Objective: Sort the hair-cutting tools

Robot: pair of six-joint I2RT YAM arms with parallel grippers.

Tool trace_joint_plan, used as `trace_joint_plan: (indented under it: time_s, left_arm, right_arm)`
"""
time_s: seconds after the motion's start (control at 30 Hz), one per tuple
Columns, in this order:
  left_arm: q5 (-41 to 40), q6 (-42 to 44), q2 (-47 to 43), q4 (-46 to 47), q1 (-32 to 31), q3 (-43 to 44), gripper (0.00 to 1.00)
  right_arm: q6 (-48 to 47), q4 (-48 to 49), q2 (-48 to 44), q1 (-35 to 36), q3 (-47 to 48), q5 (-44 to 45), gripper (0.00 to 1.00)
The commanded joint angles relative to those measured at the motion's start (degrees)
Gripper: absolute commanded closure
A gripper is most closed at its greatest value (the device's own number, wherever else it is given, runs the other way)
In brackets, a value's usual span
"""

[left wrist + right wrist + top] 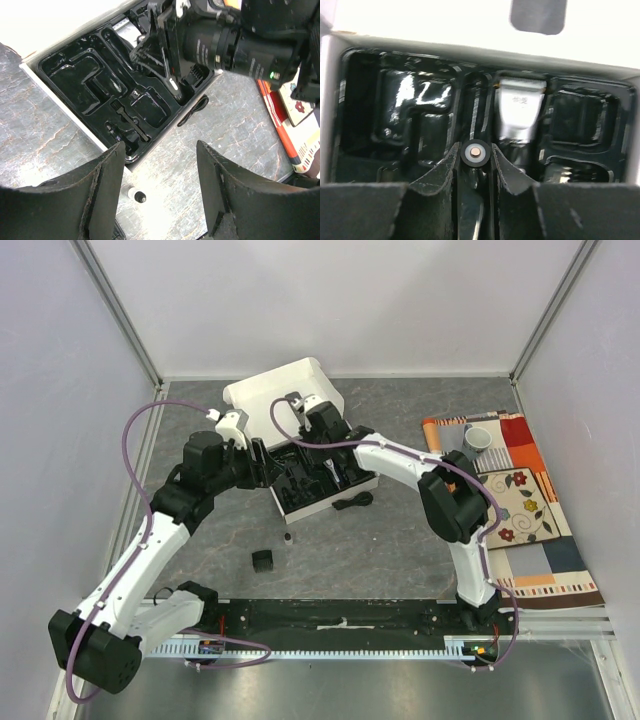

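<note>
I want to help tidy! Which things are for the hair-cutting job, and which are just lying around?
For the job: hair clipper, coiled cord, small black piece, tiny white cylinder, small round piece in the right pincer.
Just lying about: grey cup, patterned mat.

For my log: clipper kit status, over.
Left claw open, empty. Right claw shut on small round piece over tray. Clipper in tray, cord beside box. Nothing blocking.
</note>
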Motion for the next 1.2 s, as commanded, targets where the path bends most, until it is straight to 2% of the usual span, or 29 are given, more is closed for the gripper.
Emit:
trace_joint_plan:
  time_s: [0.0, 0.33, 0.6, 0.9, 0.97, 1.17]
  left_arm:
    - [-1.5, 1.76, -1.27, 1.1, -0.25, -0.09, 0.35]
    - [-0.98, 1.76, -0.83, 0.93, -0.17, 0.26, 0.35]
    - [-0.98, 1.67, -1.18, 0.84, -0.17, 0.17, 0.35]
    - [-0.89, 1.76, -1.36, 0.75, -0.17, 0.17, 0.35]
    - [-0.8, 1.67, -1.19, 0.84, -0.17, 0.17, 0.35]
    - [-0.54, 1.67, -1.01, 0.84, -0.17, 0.26, 0.35]
  right_arm:
    - [1.93, -5.05, 2.82, -1.47, 7.7, -2.86, 0.99]
    - [2.37, -5.75, 5.12, -2.44, 10.25, -7.6, 0.98]
    - [3.08, -5.93, 7.05, -2.44, 11.92, -7.17, 0.97]
    - [3.16, -6.63, 9.07, -2.44, 13.5, -6.2, 0.82]
    - [3.08, -6.63, 9.08, -2.44, 13.59, -6.2, 0.72]
    - [2.64, -6.11, 8.11, -2.0, 13.68, -8.04, 0.53]
